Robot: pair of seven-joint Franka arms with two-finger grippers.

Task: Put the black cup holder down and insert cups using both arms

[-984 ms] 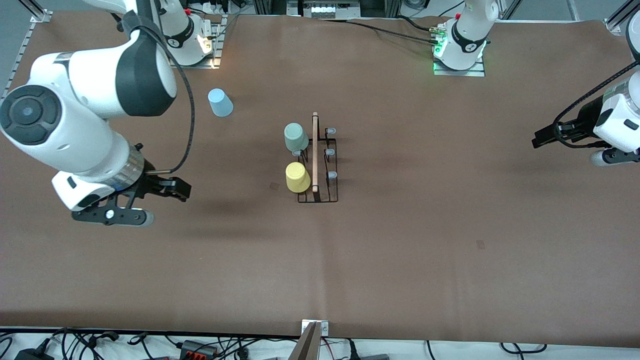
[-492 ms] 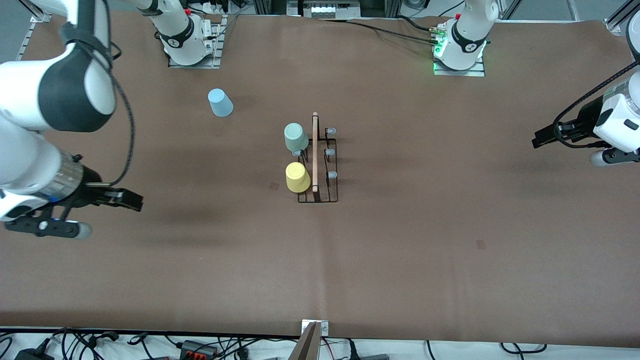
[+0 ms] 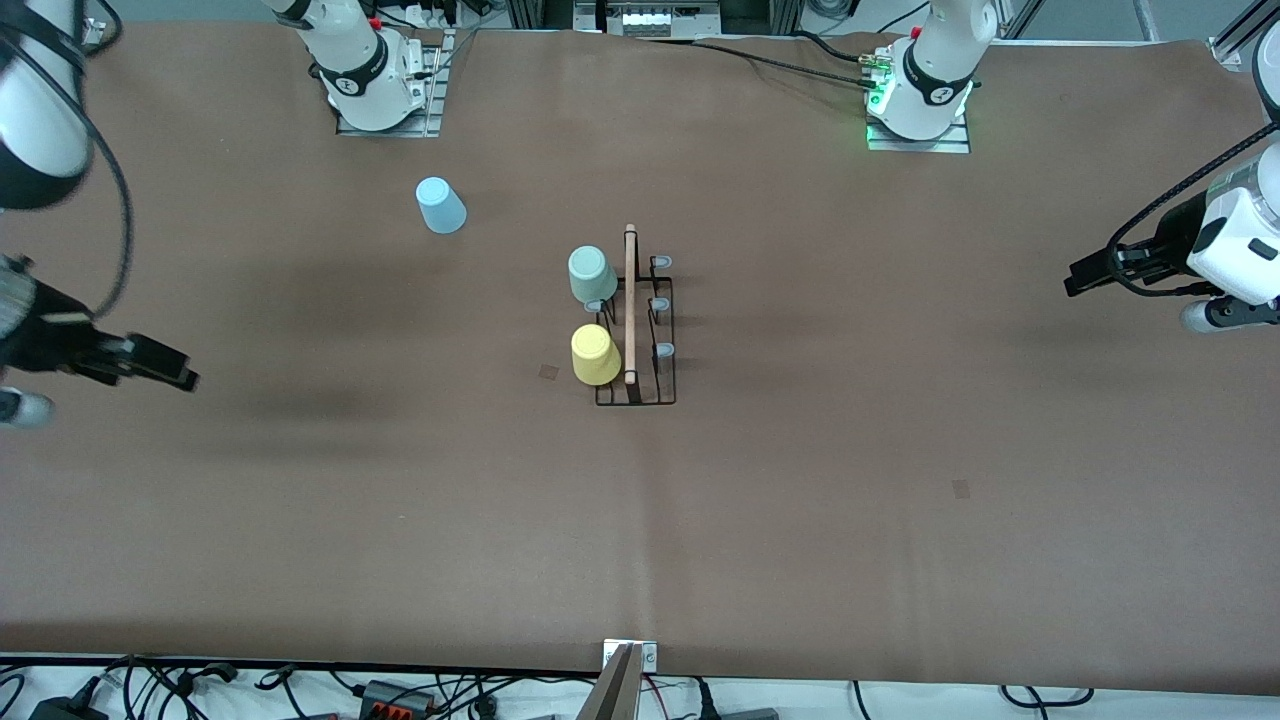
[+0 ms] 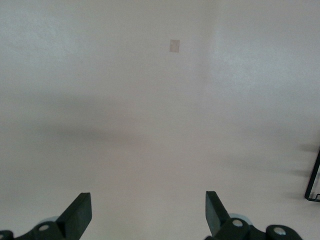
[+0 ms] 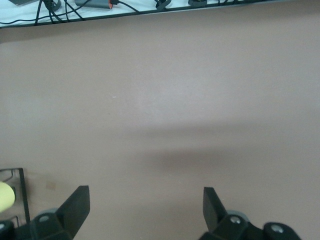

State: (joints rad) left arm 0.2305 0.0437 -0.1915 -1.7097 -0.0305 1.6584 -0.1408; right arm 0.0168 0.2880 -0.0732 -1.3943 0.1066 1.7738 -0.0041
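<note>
Rack [image 3: 636,335]: black cup holder of thin wire, rectangular base, pale wooden rod handle, grey-tipped pegs; stands mid-table.

Yellow cup [image 3: 595,355]: smooth tapered plastic, upturned on the peg nearest the front camera, on the rack's side toward the right arm.

Grey-green cup [image 3: 591,274]: same form, pegged farther along that side.

Light blue cup [image 3: 440,204]: upturned on the brown table [image 3: 800,520], farther still, toward the right arm's base; judged the last to insert.

Right gripper [image 5: 145,210]: has swung away from the rack to its table end within the last second, fingers spread wide, empty.

Left gripper [image 4: 148,212]: waits at its own end, equally spread, holding nothing.
</note>
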